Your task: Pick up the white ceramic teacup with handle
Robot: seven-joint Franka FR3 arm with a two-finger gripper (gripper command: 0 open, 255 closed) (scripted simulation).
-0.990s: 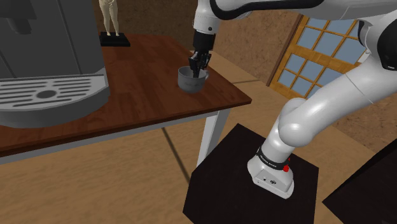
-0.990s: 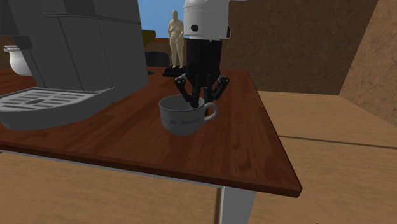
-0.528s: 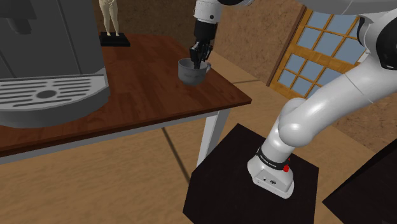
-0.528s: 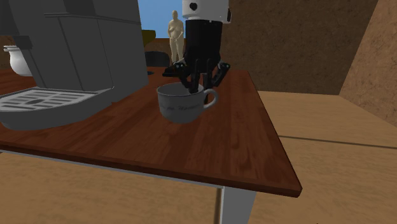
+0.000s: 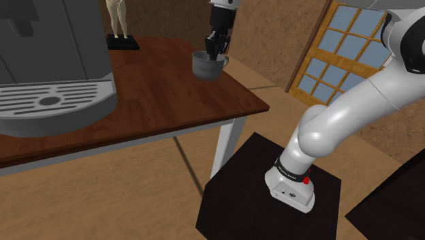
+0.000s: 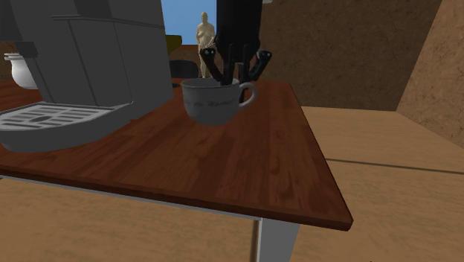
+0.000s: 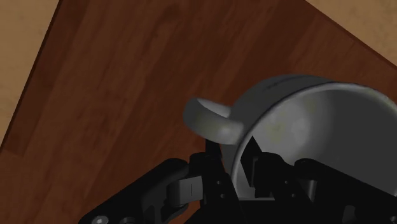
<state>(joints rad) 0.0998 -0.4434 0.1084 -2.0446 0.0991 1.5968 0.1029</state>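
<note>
The grey-white teacup (image 5: 206, 65) with a handle hangs in the air above the brown wooden table (image 5: 156, 88), near its right end in the shoulder view. My black gripper (image 5: 213, 50) comes down from above and is shut on the cup's rim beside the handle. In the second exterior view the teacup (image 6: 212, 102) is clear of the tabletop, the gripper (image 6: 235, 77) clasping its rim. In the wrist view one finger sits inside the teacup (image 7: 305, 127) and one outside, by the handle (image 7: 213, 121).
A large grey coffee machine (image 5: 48, 61) with a drip grate stands on the shoulder view's left. A beige figurine (image 5: 120, 19) on a black base stands at the back. The table's edge (image 6: 297, 212) lies close by, the wooden floor (image 5: 136, 198) below.
The gripper has risen with the teacup held in it; the cup has left the tabletop and now hangs higher than one second ago.
</note>
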